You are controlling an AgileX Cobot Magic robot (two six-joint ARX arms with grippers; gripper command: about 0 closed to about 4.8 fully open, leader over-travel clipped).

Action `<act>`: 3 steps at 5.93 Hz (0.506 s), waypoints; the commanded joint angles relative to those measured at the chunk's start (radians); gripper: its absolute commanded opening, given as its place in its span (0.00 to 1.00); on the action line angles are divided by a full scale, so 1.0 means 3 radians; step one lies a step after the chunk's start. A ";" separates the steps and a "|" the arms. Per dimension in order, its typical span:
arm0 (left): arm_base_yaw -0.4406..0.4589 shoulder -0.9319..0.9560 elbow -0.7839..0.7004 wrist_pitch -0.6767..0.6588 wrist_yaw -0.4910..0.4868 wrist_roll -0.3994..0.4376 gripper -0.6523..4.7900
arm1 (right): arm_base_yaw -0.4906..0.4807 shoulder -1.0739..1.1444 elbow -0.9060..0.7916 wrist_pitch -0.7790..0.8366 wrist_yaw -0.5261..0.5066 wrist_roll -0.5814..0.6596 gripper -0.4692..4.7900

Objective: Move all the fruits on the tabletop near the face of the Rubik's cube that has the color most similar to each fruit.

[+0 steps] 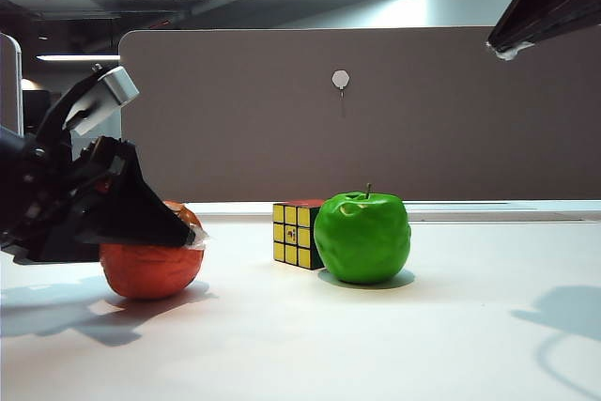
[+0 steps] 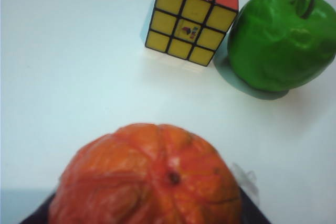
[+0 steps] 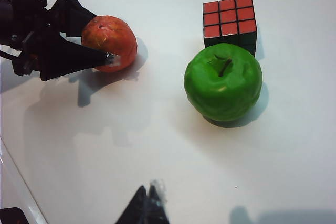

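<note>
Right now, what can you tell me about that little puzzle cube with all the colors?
The Rubik's cube is a small three-by-three puzzle with black edges, and it looks like plastic. It sits flat on the white tabletop, red face up, yellow face toward the exterior camera. A small sticker marks the middle yellow square. The green apple sits close beside it. Neither gripper touches it.

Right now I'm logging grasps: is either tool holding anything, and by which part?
Left tool straddles the orange-red fruit at its sides; a firm hold cannot be told. Right tool holds nothing.
</note>
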 commanded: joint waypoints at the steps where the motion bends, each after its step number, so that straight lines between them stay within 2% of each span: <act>1: -0.0006 -0.0003 0.0011 0.0038 -0.0009 0.0014 0.58 | 0.0003 -0.0009 0.0013 0.0032 -0.0018 -0.0003 0.09; 3: -0.0006 -0.0003 0.0013 0.0590 0.0022 -0.0024 0.57 | 0.0003 -0.0009 0.0013 0.0032 -0.0018 -0.0003 0.09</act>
